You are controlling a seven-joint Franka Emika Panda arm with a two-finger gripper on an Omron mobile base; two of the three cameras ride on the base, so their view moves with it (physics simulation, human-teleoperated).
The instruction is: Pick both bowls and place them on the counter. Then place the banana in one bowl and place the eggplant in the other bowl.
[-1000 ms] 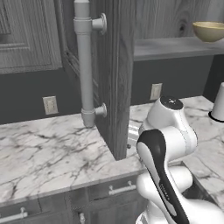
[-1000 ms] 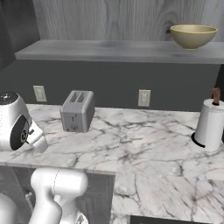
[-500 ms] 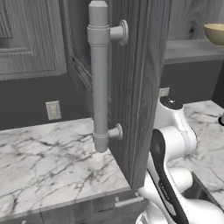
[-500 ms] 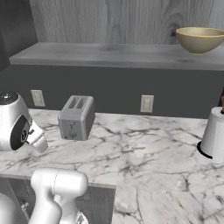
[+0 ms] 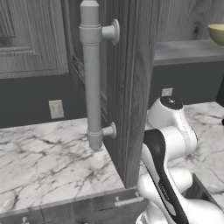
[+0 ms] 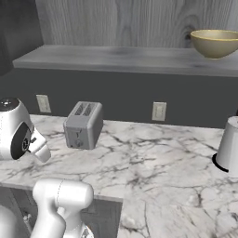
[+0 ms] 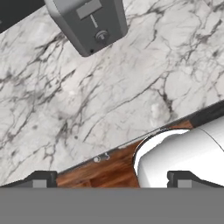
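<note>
Left base view: the tan-yellow shallow bowl (image 5: 217,34) stands on the grey shelf (image 5: 188,50), now nearer the frame edge; the base should keep approaching.

Right base view: the bowl (image 6: 215,42) looks bigger than earlier.

Hand view: the gripper (image 7: 112,178) is spread wide and empty above the white marble counter (image 7: 131,74).

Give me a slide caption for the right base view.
A yellow bowl sits on the shelf above the marble counter with a toaster.

toaster (image 6: 83,124), open cabinet door (image 5: 131,87), wall outlet (image 6: 159,111)
</note>
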